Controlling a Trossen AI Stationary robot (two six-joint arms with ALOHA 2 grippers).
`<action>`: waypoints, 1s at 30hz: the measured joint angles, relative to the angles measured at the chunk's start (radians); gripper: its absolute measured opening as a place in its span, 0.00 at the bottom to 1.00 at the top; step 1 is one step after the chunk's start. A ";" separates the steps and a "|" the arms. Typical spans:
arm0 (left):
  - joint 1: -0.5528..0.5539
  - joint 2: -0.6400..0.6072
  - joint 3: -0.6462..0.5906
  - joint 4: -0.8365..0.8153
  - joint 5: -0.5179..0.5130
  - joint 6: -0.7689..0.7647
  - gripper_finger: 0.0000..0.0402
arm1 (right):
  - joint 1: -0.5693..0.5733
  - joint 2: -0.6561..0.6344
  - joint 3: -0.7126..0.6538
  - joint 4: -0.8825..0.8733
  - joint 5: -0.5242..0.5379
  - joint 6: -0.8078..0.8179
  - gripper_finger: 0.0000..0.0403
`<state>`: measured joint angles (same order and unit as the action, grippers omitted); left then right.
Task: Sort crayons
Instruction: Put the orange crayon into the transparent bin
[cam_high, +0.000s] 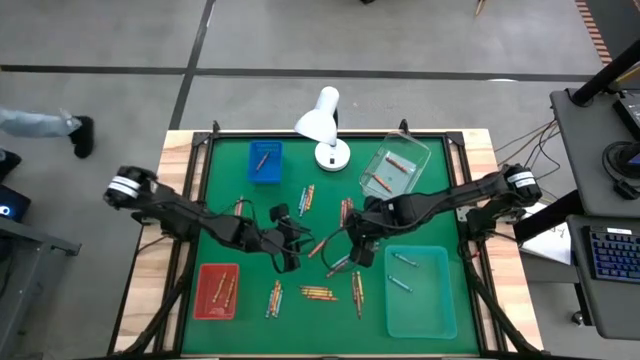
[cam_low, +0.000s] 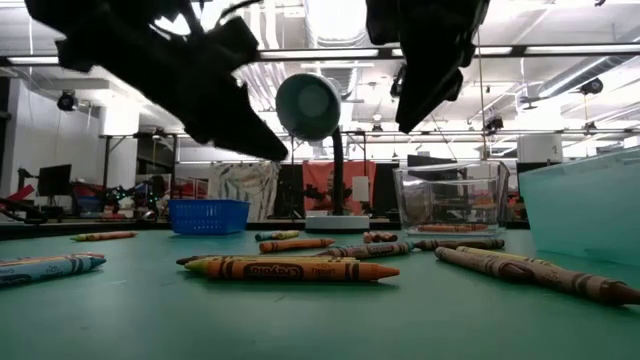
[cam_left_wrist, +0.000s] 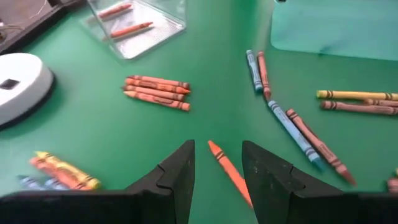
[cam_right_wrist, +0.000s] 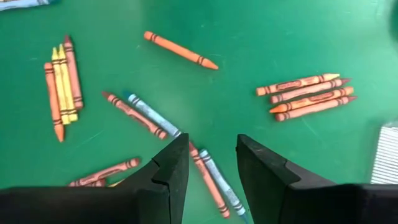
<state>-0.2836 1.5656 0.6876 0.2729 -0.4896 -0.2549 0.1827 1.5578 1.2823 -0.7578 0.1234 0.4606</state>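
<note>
While most crayons (cam_high: 318, 293) lie loose across the green table (cam_high: 420, 340), sorting looks barely begun. Hanging over the middle, the left gripper (cam_left_wrist: 217, 168) is spread apart above an orange crayon (cam_left_wrist: 229, 169), and the right gripper (cam_right_wrist: 211, 163) gapes over a blue-and-brown pair, neither holding anything. A few sticks sit in the red tray (cam_high: 203, 308), blue basket (cam_high: 277, 170), clear bin (cam_high: 418, 152) and teal bin (cam_high: 440, 318).

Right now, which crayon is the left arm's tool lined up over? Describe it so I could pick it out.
Start at the green table and find the left tool near its middle. Between its open fingers lies one orange crayon. It lies alone and slanted, while the other crayons nearby lie in bundles or pairs.
</note>
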 joint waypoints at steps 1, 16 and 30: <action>-0.002 0.026 0.000 0.030 0.000 -0.007 0.29 | 0.005 0.000 0.000 0.000 0.000 0.000 0.30; -0.068 0.236 0.000 0.187 -0.026 -0.153 0.29 | 0.048 0.007 0.000 0.015 0.009 0.038 0.28; -0.069 0.310 0.000 0.226 -0.028 -0.188 0.29 | 0.053 0.008 -0.002 0.038 0.010 0.046 0.27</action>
<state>-0.3527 1.8758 0.6880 0.4988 -0.5180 -0.4428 0.2356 1.5654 1.2808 -0.7200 0.1334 0.5068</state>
